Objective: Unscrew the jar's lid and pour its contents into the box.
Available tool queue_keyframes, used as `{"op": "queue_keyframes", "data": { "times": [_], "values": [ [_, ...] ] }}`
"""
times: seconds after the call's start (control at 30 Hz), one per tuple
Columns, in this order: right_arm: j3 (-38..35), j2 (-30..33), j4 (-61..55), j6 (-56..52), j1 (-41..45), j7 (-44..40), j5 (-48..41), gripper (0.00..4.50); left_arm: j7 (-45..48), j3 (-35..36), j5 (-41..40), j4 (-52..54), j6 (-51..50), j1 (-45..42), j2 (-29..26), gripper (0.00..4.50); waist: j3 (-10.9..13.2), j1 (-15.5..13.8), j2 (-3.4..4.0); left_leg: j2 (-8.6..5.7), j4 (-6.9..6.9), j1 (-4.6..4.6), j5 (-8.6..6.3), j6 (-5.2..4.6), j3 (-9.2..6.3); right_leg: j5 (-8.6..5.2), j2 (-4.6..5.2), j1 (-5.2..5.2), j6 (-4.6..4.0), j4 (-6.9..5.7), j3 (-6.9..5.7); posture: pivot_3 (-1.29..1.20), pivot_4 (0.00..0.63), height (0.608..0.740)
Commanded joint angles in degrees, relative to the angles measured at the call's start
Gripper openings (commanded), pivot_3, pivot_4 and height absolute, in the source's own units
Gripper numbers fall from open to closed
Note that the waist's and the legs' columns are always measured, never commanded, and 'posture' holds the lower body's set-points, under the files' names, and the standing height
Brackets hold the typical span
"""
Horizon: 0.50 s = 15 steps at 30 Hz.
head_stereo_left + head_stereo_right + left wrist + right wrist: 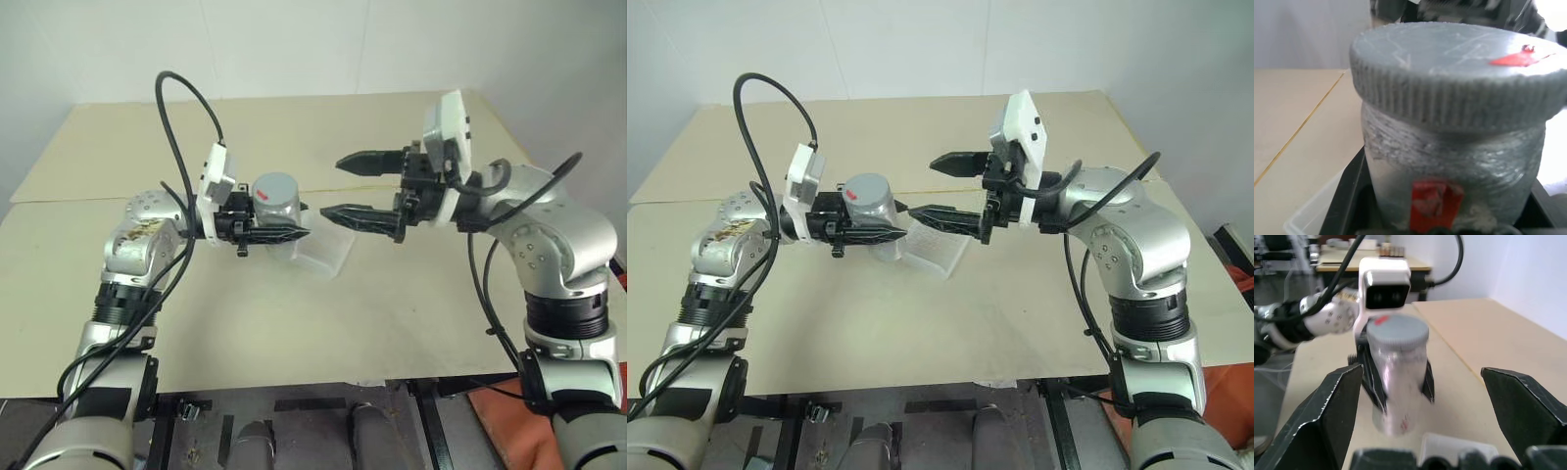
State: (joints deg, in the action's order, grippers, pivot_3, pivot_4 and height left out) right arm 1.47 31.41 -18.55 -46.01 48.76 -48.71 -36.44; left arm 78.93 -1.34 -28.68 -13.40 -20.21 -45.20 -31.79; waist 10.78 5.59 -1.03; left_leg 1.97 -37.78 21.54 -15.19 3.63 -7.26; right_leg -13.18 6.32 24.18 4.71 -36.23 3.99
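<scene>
On the beige desk (411,294) there is one clear box (323,253), and nothing else lies on its surface near it. A thin yellowish line (362,186) runs across the desk behind the arms.

There is one jar (277,208), and it does not stand on the desk: the left pincer (266,233) is closed on its lower body and holds it upright in the air, just beside and partly above the box. One grey lid (1459,73) sits on top of the jar, with one red mark (1515,58) on it. The jar has also one red label (1435,205) low on its side. What is inside the jar I cannot tell.

The right pincer (348,186) is wide open and holds nothing. Its two black fingers (362,215) point toward the jar from the other side, with a gap between them and the lid. The lower finger hangs over the far edge of the box.
</scene>
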Motion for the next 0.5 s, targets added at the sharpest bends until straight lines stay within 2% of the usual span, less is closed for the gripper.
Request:
{"op": "queue_keyframes", "data": {
  "times": [0.03,0.2,0.5],
  "values": [
    [1.40,-3.04,-3.80,-3.34,2.23,6.83,0.16,4.48,-0.35,0.38,-0.18,0.93,-0.34,-0.48,0.07,1.92,0.00,-0.08,0.00,0.00,0.00,0.02,0.00,0.00,-0.01,0.00,0.00,0.00,0.00,0.00,0.00,0.00,0.150,0.740],
    [3.54,-7.28,-3.44,-5.34,4.20,11.82,1.15,4.48,0.18,0.00,-0.21,1.11,-0.36,-0.80,0.39,1.92,0.00,-0.07,0.00,0.00,0.00,0.03,0.00,0.00,-0.01,0.00,0.00,0.00,0.00,-0.03,0.00,0.00,0.150,0.740],
    [6.96,-11.53,-0.64,-4.58,6.71,13.45,3.04,4.48,1.61,-0.75,0.44,1.03,0.81,-1.17,0.42,1.92,0.00,-0.04,0.01,0.00,0.00,0.02,0.00,0.00,-0.03,0.00,0.00,0.00,0.00,-0.08,-0.01,0.00,0.150,0.740]
  ]
}}
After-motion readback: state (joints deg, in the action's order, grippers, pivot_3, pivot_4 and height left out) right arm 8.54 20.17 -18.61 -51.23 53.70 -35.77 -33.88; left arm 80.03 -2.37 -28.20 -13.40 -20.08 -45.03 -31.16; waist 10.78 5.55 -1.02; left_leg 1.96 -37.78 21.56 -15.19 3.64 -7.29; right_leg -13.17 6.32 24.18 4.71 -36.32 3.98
